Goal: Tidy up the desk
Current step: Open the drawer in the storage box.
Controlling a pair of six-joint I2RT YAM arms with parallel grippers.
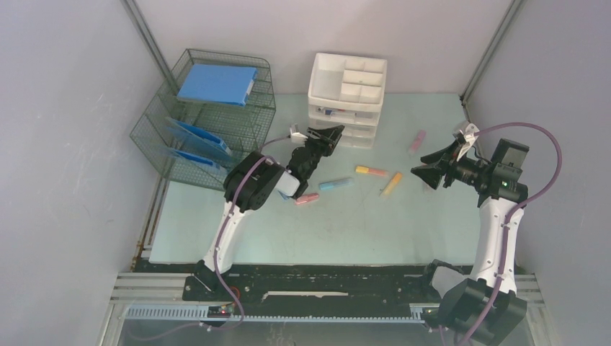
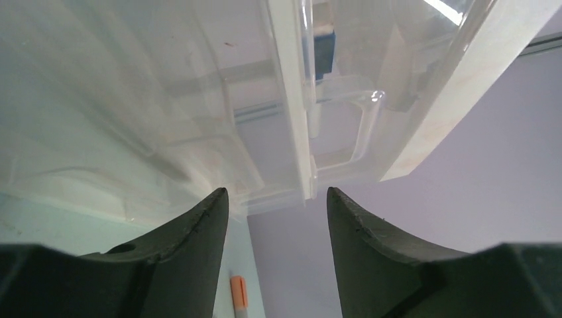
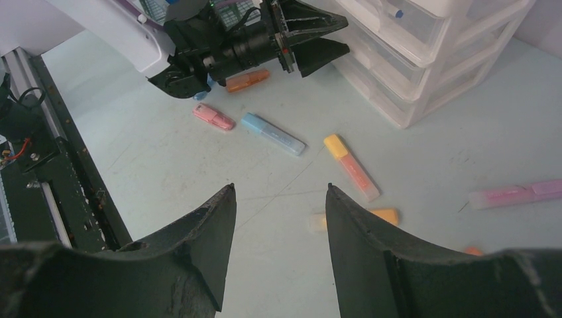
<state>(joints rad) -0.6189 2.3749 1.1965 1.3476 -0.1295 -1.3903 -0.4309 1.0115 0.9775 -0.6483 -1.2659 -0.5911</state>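
Pale mint-green counter occupies frame centre, enclosed by grey walls. Both the left pincer and right pincer stand spread and empty.

Wire rack left of drawer unit; highlighters on desk before them.

- counter: large flat tabletop, pale mint-green, rectangular, lying level.
- Surface smooth and matte; the right wrist view shows faint scuffs and thin scratches on it.
- Far edge meets the back wall; left and right edges run along the side walls.
- Near edge sits against the black rail.
- Colour even from corner to corner, slightly brighter toward the far edge.
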